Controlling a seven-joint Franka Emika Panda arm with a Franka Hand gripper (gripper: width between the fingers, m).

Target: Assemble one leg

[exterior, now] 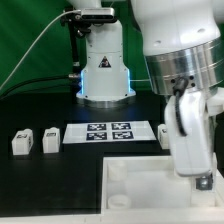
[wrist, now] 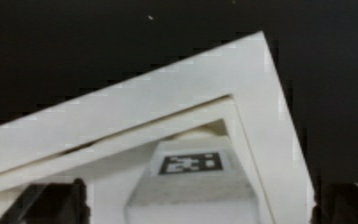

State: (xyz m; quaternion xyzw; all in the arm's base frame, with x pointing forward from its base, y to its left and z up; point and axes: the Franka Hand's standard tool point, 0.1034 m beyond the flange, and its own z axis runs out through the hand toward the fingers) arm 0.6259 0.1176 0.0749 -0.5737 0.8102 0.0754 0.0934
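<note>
Your leg (wrist: 194, 172) looks light, rigid and smooth; grip its flat sides. It sits between the pincer's (wrist: 197, 205) fingers. I cannot tell whether the pincer holds it.

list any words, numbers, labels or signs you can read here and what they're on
No readable words, brands or numbers anywhere.
Marker board: four black-and-white square tags, patterns only, no letters.
Three legs on the table: small dark tags, too small to read.
Tag inside the white panel in the wrist view: blurred pattern, no text.
</note>
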